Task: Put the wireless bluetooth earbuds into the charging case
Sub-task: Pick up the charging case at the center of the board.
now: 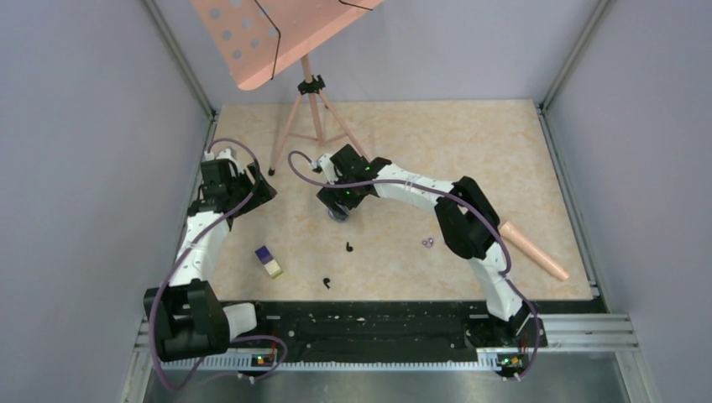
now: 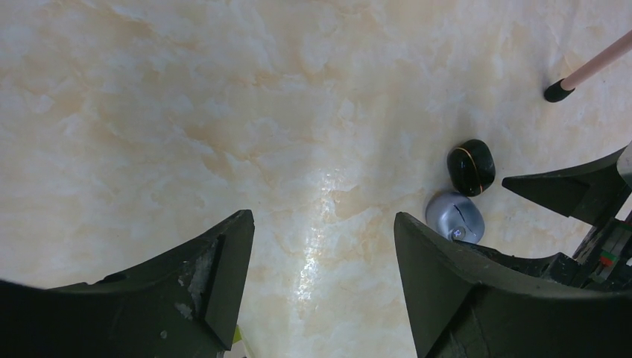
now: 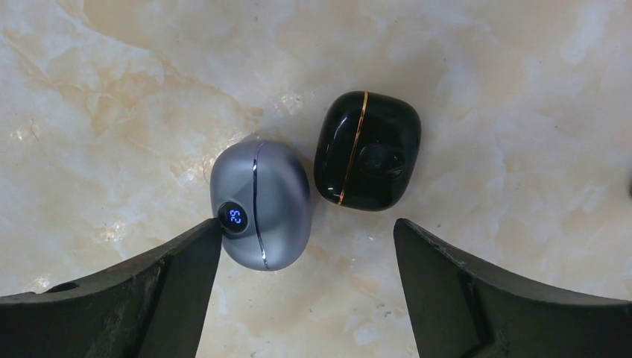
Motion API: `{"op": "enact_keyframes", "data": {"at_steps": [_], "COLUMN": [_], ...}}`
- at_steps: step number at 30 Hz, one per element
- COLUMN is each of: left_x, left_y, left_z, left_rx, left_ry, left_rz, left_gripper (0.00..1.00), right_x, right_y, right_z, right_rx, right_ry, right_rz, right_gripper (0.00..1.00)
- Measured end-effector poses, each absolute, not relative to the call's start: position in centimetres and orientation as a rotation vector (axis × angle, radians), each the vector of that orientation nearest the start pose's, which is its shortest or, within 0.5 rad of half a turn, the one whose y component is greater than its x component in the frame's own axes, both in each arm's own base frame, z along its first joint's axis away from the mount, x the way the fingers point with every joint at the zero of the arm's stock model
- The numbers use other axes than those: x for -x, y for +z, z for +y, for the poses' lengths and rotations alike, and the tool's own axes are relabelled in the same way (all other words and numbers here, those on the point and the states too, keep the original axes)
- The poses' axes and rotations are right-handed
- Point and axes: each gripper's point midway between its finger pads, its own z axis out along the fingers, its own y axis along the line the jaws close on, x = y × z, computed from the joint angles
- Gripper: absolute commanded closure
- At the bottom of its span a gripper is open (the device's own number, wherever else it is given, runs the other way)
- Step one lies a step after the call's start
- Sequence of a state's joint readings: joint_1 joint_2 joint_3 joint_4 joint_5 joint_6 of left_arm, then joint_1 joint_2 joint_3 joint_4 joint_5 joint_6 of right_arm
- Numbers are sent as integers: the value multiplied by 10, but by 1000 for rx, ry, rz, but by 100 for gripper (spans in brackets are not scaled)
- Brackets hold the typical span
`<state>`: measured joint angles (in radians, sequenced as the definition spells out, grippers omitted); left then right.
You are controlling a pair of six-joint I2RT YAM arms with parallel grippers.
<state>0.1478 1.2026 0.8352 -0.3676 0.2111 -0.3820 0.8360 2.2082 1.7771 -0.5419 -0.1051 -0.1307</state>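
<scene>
Two closed charging cases lie side by side on the marble table: a grey one [image 3: 261, 203] with a lit "62" display and a black one [image 3: 367, 149] with a gold seam. My right gripper [image 3: 307, 227] is open just above them, its left fingertip next to the grey case. Both cases also show in the left wrist view, grey [image 2: 455, 216] and black [image 2: 471, 165]. My left gripper [image 2: 324, 224] is open and empty, to the left of the cases. Two black earbuds [image 1: 348, 247] [image 1: 327, 283] and the pale purple earbuds [image 1: 428, 243] lie loose nearer the front.
A purple-and-cream block [image 1: 269, 261] lies at the front left. A pink cylinder [image 1: 535, 250] lies at the right. A pink music stand [image 1: 311, 92] stands at the back, one foot [image 2: 557, 91] close to the cases.
</scene>
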Motion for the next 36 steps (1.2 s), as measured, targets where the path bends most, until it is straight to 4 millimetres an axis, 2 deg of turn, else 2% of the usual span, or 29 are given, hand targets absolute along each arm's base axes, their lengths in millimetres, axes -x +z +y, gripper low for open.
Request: {"op": "enact_keyframes", "data": {"at_steps": [4, 10, 23, 36], "left_x": [-333, -334, -334, -334], "left_y": [134, 128, 122, 122], "left_z": [-3, -3, -5, -5], "left_rx": [514, 526, 533, 533], "left_ry": [-368, -370, -380, -381], "left_rz": [2266, 2282, 2301, 2301], "left_gripper": [26, 26, 27, 28], "right_x": [-347, -342, -328, -334], "right_y": [48, 49, 50, 46], "right_z": [402, 406, 416, 415], "right_rx": [1229, 1255, 1484, 1576], "right_ry": [398, 437, 533, 482], "right_rz": [2277, 2268, 2131, 2045], "right_gripper": [21, 17, 27, 31]}}
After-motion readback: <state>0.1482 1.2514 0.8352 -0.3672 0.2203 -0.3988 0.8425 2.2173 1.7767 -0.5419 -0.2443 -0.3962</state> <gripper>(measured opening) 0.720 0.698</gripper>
